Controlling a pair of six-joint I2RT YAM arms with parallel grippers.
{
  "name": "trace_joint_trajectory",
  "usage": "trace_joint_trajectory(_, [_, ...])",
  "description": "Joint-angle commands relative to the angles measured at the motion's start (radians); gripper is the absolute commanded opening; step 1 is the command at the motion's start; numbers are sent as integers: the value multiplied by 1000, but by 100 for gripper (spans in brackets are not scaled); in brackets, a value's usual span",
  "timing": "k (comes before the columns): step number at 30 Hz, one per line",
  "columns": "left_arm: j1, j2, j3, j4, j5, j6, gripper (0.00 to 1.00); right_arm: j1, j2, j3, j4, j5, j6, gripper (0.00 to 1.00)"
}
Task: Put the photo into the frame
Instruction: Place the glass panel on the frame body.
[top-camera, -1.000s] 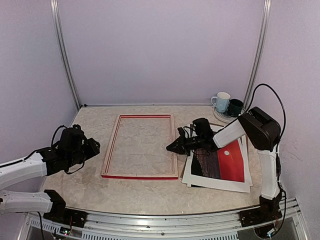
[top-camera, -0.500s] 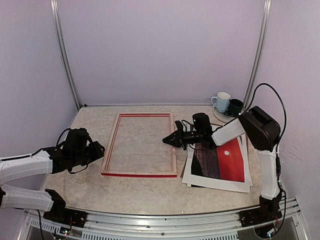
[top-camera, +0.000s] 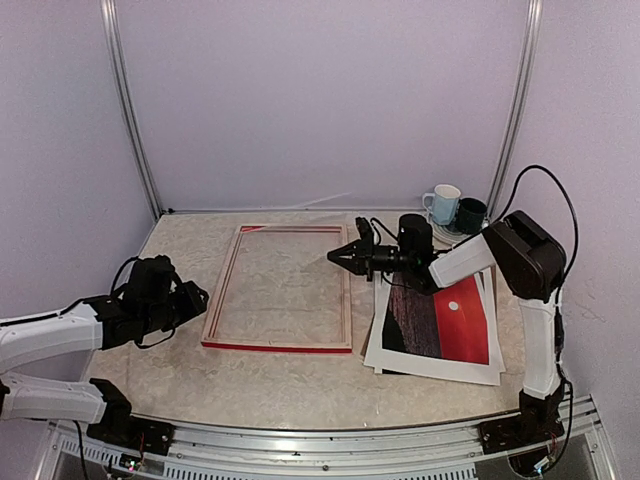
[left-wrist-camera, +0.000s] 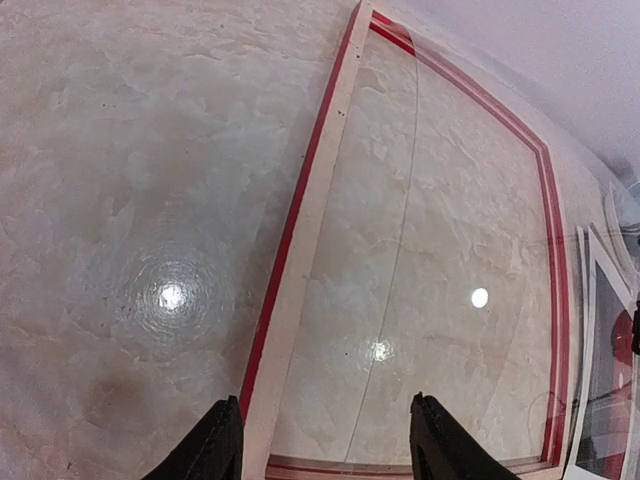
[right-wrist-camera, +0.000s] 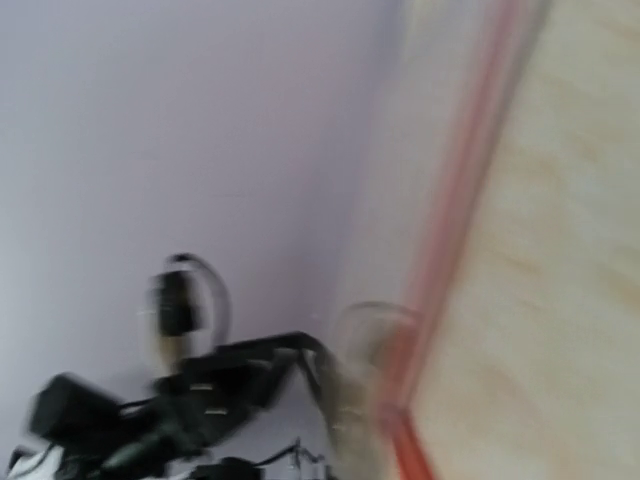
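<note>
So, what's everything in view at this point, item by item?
frame: one, red with pale wood, flat on the table left of centre
clear pane: apparently one, transparent, over the frame's opening; hard to make out
photo: one, red sunset with white border, on the table's right side
white sheets: count unclear, white, under the photo
white mug: one, far right corner
dark mug: one, beside the white mug
table: one, beige marbled
left gripper: open, at the frame's near left corner
right gripper: shut, above the frame's right rail
</note>
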Motion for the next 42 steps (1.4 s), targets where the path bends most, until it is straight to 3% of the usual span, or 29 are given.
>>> trace_joint_trajectory(1, [10,7,-6,22,-28,-20,57,-17,94,-63,-48,50,-16,0])
trace_joint_trajectory(9, [16,50,0,59,-33,-31,57,-18,119,1,-258,62,-169,0])
trace_joint_trajectory(28, [45,279,-14,227,-13,-62,57,-19,179,-15,51,-40,81,0])
trace_joint_trajectory(42, [71,350,-45,313,58,-59,56,-5,167,-2,73,-39,125,0])
